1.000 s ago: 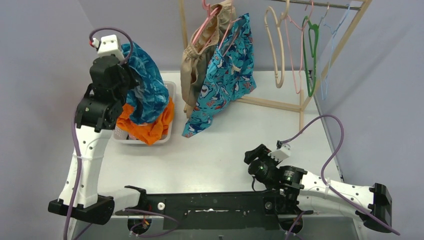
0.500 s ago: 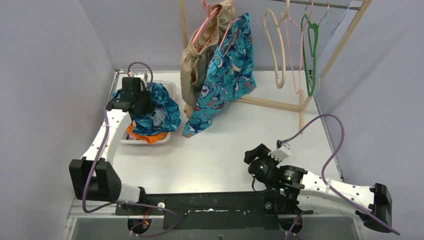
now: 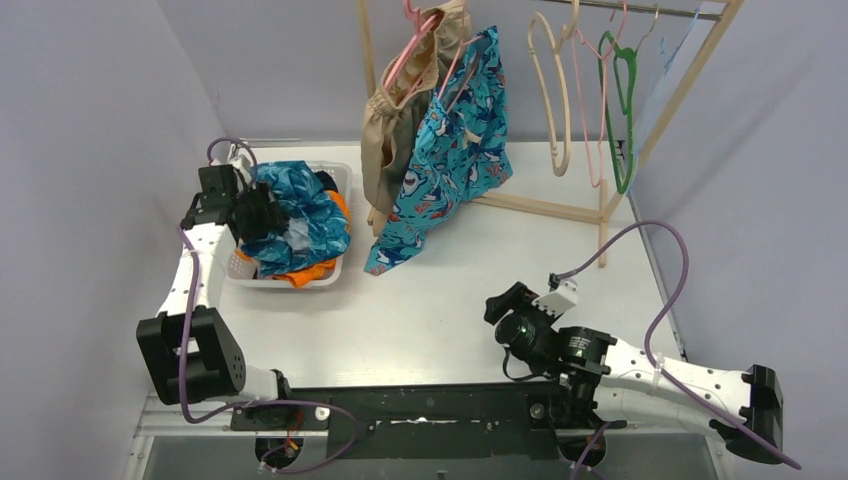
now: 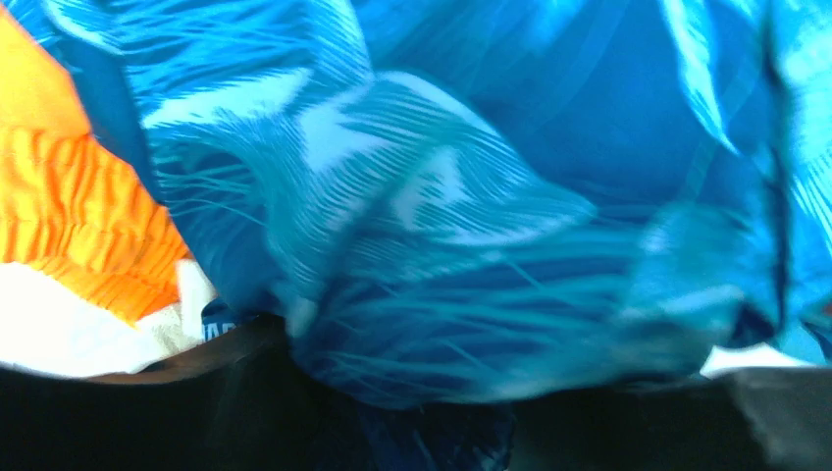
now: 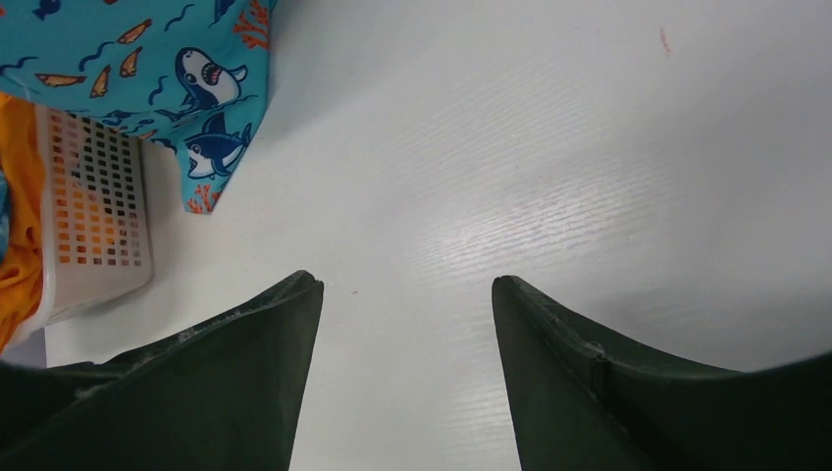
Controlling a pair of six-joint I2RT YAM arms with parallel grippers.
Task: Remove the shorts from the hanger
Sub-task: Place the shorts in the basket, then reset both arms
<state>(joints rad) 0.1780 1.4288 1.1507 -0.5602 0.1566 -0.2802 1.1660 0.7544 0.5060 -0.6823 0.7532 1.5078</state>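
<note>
The dark teal-blue print shorts lie heaped on orange shorts in the white basket. My left gripper is down in that heap. In the left wrist view the blue print fabric fills the picture, and the dark jaws at the bottom stand apart with a fold between them. Turquoise shark-print shorts and tan shorts hang on pink hangers. My right gripper is open and empty, low over the table.
A wooden rack at the back holds bare hangers: a beige one, a pink one and a green one. The right wrist view catches the basket and the shark shorts' hem. Grey walls close both sides.
My left arm came down from high up with the teal-blue shorts and set them into the basket; its jaws have parted. The right arm barely moved.
</note>
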